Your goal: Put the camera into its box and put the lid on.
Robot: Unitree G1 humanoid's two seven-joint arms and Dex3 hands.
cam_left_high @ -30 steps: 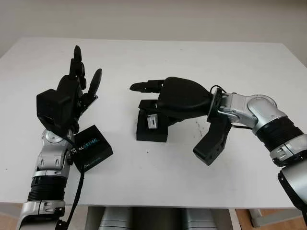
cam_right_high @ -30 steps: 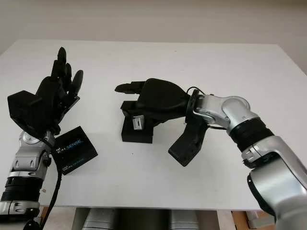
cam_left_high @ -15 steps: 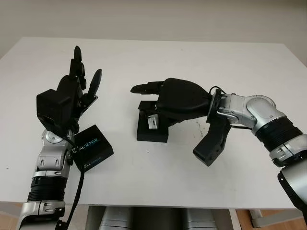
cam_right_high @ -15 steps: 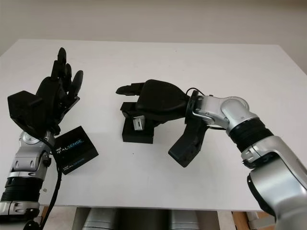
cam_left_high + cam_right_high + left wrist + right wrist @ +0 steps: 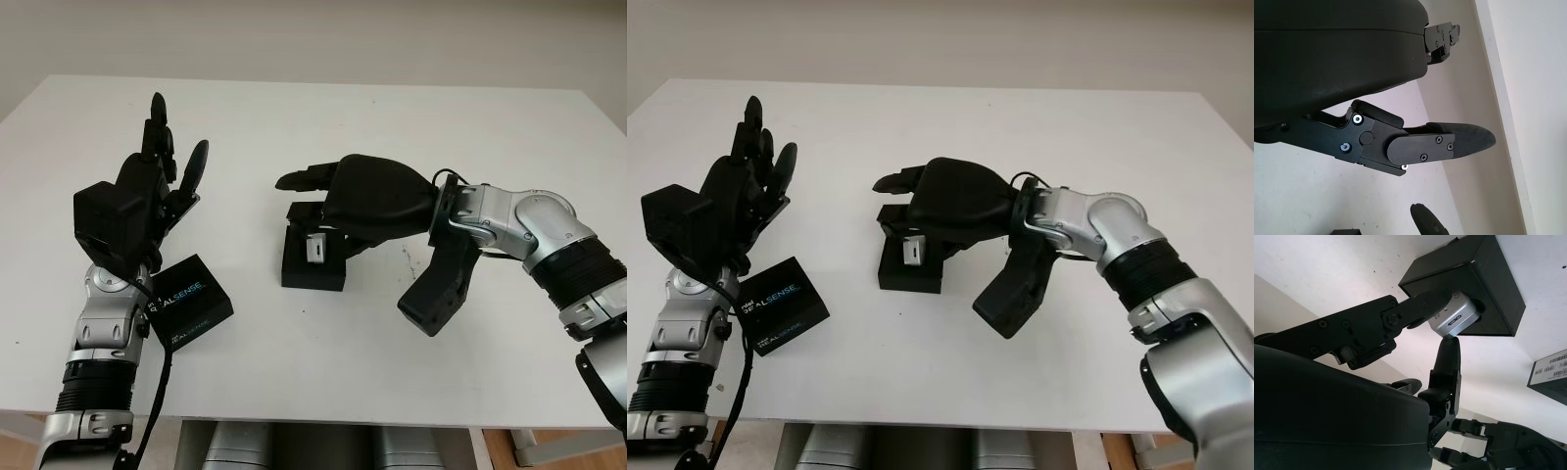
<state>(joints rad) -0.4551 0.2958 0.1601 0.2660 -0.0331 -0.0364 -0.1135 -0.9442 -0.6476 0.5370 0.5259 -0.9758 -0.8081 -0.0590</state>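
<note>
Taking the black box (image 5: 313, 262) near the middle of the white table (image 5: 323, 362) as the landmark: well off to its left, the left hand (image 5: 147, 201) is hovering above the table, released and holding nothing, fingers pointing away from the robot. Just below that hand, and also left of the box, the lid (image 5: 188, 303) is lying flat on the table with its printed face up, not yet used. Over the box itself the right hand (image 5: 338, 201) is reaching in from the right side, and in the right wrist view its fingers (image 5: 1447, 357) are pinching the small silver camera (image 5: 1454, 316), which is sitting at the mouth of the box, partly in and tilted, not yet seated. I am judging the risk to be here: if the hand lets go while the camera is leaning on the box's edge, it may tip out onto the table or jam crookedly, and then the lid would not close flush. The fingers pressing sideways could also be nudging the light box across the smooth tabletop, since nothing is bracing it from the left. The table is looking plain, white and matte, with a few faint specks right of the box, and beyond its far edge a bare pale wall (image 5: 313, 34) is running across the room.
</note>
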